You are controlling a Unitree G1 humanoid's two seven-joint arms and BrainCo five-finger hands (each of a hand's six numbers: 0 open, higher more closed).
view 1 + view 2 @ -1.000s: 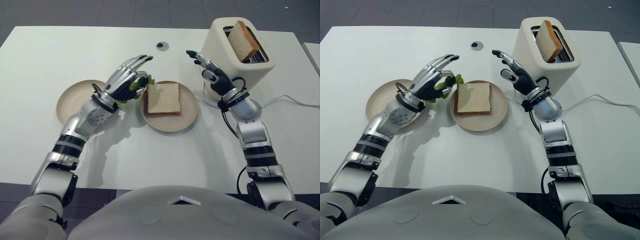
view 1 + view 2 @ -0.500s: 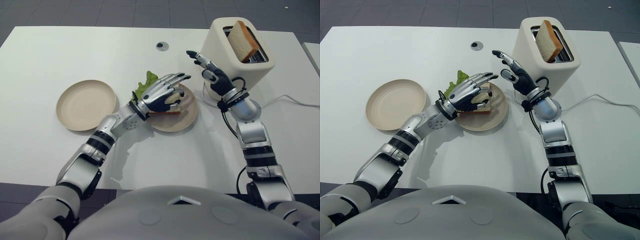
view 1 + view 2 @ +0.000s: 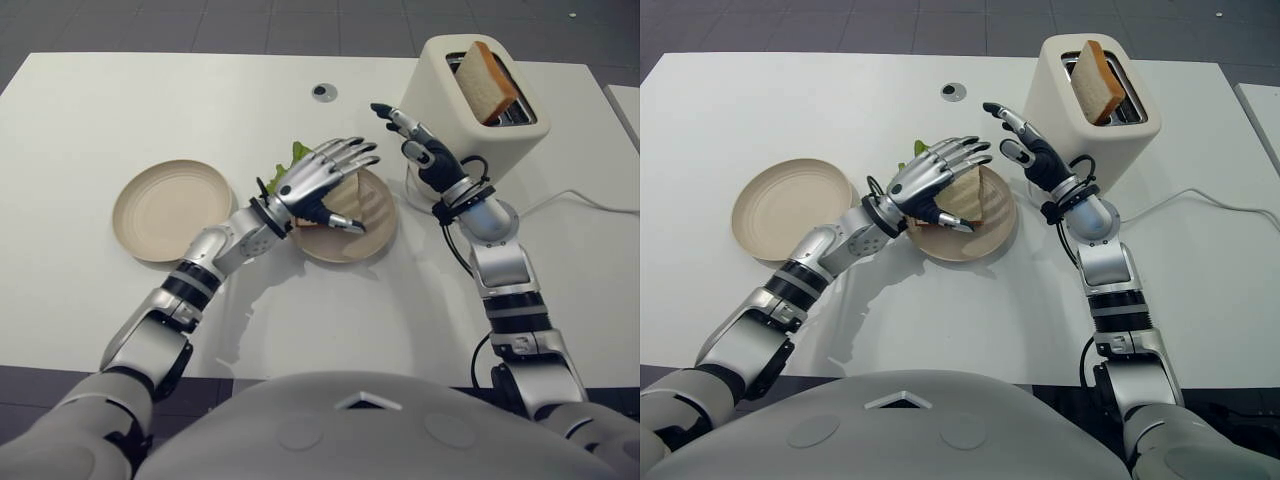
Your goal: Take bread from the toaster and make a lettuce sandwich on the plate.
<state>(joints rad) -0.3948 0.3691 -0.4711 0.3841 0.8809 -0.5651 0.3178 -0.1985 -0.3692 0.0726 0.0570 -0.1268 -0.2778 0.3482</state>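
A beige plate [image 3: 372,236] in the middle of the white table holds a slice of bread [image 3: 362,201]. My left hand [image 3: 318,182] hovers over that slice with its fingers spread. A green lettuce leaf [image 3: 296,153] sticks out behind the hand at the plate's far left rim; the hand hides most of it. The cream toaster [image 3: 437,92] stands at the back right with a second bread slice [image 3: 490,82] sticking up from its slot. My right hand [image 3: 422,151] is open, fingers pointing up and left, between the plate and the toaster.
An empty beige plate [image 3: 168,209] lies to the left. A round hole [image 3: 323,92] sits in the table behind the plates. The toaster's white cable [image 3: 585,201] trails off to the right. Another table's edge [image 3: 626,105] shows at far right.
My left hand carried the lettuce rightwards from beside the plate to over the bread, then spread its fingers. The right hand barely moved.
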